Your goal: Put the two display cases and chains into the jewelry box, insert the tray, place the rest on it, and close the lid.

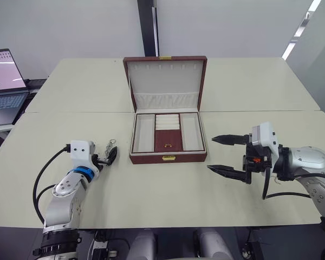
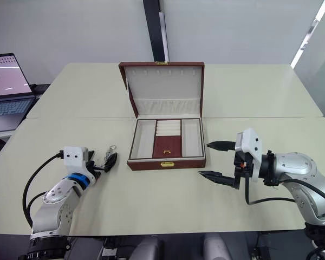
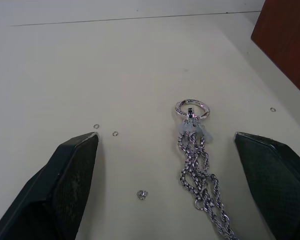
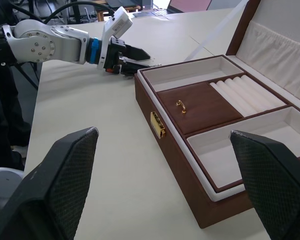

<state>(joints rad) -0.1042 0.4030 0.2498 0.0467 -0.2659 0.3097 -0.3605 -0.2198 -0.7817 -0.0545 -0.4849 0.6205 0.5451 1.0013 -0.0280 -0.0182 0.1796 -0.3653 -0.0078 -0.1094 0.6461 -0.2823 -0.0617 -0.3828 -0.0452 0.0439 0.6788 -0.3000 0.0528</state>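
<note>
Both grippers gape wide, holding nothing.
Chains (image 3: 197, 170) lie between left gripper (image 3: 177, 185) fingers; jewelry box (image 4: 190, 150) before right gripper (image 2: 215, 160).

A wide cream bench (image 1: 151, 200) fills the middle of the room, made of several tops pushed together; a seam runs straight across from 9 to 3 o'clock, and the side edges angle away towards 10 and 2 o'clock. Behind it stands a plain pale wall (image 1: 70, 27) with a dark vertical strip (image 1: 147, 27) at 12 o'clock. At 9 o'clock an open laptop (image 1: 5, 86) sits on a side surface. Ceiling strip lights (image 1: 300, 30) slant at 2 o'clock.
</note>
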